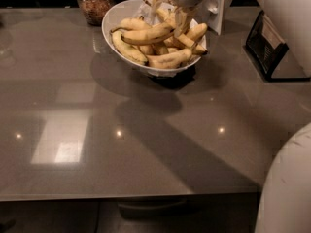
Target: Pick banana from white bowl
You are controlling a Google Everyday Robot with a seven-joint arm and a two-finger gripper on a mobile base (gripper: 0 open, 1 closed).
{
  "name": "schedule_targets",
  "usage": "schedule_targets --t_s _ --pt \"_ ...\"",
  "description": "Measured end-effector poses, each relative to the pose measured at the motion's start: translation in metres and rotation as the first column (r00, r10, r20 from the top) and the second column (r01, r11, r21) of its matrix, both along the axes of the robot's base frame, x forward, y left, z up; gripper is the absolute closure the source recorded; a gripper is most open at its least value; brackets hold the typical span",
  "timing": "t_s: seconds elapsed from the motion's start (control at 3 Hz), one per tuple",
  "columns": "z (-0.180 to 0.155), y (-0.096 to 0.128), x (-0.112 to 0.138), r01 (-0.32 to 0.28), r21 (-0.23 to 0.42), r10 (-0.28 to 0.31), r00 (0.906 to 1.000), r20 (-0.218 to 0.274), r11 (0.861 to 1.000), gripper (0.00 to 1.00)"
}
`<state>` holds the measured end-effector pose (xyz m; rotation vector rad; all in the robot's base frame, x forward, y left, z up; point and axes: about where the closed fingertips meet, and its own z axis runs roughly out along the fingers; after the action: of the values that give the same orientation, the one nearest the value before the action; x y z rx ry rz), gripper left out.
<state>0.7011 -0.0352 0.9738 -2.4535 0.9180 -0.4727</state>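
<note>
the gripper (pixel 179 19) hangs over the back right part of the white bowl (pixel 110 22), low among the fruit; whether its jaws are wide or narrow i cannot tell, because they are lost against the pile; the bowl stands at the far side of the counter (pixel 146 144), just beside a glass jar (pixel 95 3) on its left and well apart from a black holder (pixel 265 45) on the right; the top banana (pixel 146 35) lies across the heap, its long axis going from left to right and rising a little toward the gripper, so that its right end comes just under the tool; the other bananas near that end point more to the front right; in my judgement the grasp depends on this: the jaws should close across the short side of the top banana near its right end, not along its length; otherwise a neighbour fruit can be caught too, or the banana can slip out.
</note>
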Motion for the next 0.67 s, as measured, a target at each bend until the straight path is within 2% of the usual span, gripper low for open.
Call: schedule_targets --t_s 0.33,0.67 --pt "-0.0108 0.0021 0.0027 -0.005 -0.008 0.005 0.9997 -0.025 1.000 0.38" --pt "-0.0189 0.0039 0.0037 -0.009 -0.011 0.009 0.9989 -0.047 1.000 0.57"
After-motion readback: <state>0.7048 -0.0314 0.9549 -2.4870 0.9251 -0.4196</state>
